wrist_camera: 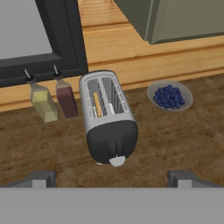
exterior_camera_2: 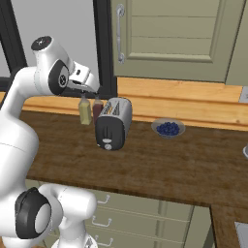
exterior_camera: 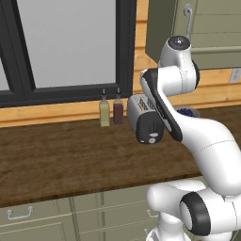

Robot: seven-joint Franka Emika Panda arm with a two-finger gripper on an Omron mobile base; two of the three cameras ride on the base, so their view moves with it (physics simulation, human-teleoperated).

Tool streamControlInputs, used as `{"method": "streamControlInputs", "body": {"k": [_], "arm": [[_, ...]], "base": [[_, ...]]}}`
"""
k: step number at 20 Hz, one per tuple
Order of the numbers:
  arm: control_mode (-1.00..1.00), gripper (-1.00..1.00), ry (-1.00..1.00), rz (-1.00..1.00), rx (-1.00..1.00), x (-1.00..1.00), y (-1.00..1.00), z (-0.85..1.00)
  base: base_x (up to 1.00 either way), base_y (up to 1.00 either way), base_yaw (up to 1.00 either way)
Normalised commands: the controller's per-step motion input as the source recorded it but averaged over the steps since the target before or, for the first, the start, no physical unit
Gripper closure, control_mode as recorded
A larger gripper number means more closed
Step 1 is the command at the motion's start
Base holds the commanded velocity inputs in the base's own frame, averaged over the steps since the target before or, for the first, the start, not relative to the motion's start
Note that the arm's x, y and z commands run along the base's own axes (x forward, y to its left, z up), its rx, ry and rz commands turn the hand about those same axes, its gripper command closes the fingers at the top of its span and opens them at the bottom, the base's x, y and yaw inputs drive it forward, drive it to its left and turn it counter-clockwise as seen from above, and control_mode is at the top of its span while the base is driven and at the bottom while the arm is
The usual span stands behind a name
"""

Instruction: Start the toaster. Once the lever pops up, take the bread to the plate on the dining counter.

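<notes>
- Toaster (wrist_camera: 107,120) stands on the dark wood counter (wrist_camera: 175,140), its rounded black end panel facing the robot and its two slots on top.
- In the hand view, a thin pale-orange edge of the bread (wrist_camera: 97,104) shows inside the left slot.
- A small pale lever (wrist_camera: 117,161) sits low on the black end panel in the hand view.
- The claw (wrist_camera: 111,180) hovers above and in front of the toaster, clear of it; its two dark fingertips (wrist_camera: 41,178) stand wide apart at the bottom of the hand view, with nothing between them.
- In that view the toaster lies ahead of the claw, roughly centred between the two tips.
- Just left of the toaster, against the wall ledge, stand a yellow-green bottle (wrist_camera: 43,101) and a dark red bottle (wrist_camera: 66,98), side by side.
- To the toaster's right, apart from it, rests a grey bowl of blueberries (wrist_camera: 169,95).
- In the right base view, the claw (exterior_camera_2: 87,86) hangs over the bottles, just left of the toaster (exterior_camera_2: 114,123).
</notes>
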Motion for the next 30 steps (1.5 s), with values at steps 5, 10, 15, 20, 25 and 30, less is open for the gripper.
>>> {"method": "streamControlInputs", "body": {"k": [5, 10, 15, 20, 25, 30], "arm": [[-1.0, -1.0, 0.0, 0.0, 0.0, 0.0, 0.0, 0.0], [-1.0, -1.0, 0.0, 0.0, 0.0, 0.0, 0.0, 0.0], [-1.0, -1.0, 0.0, 0.0, 0.0, 0.0, 0.0, 0.0], [-1.0, -1.0, 0.0, 0.0, 0.0, 0.0, 0.0, 0.0], [-1.0, -1.0, 0.0, 0.0, 0.0, 0.0, 0.0, 0.0], [-1.0, -1.0, 0.0, 0.0, 0.0, 0.0, 0.0, 0.0]], "base": [[0.0, 0.0, 0.0], [0.0, 0.0, 0.0], [0.0, 0.0, 0.0], [0.0, 0.0, 0.0], [0.0, 0.0, 0.0], [0.0, 0.0, 0.0]]}}
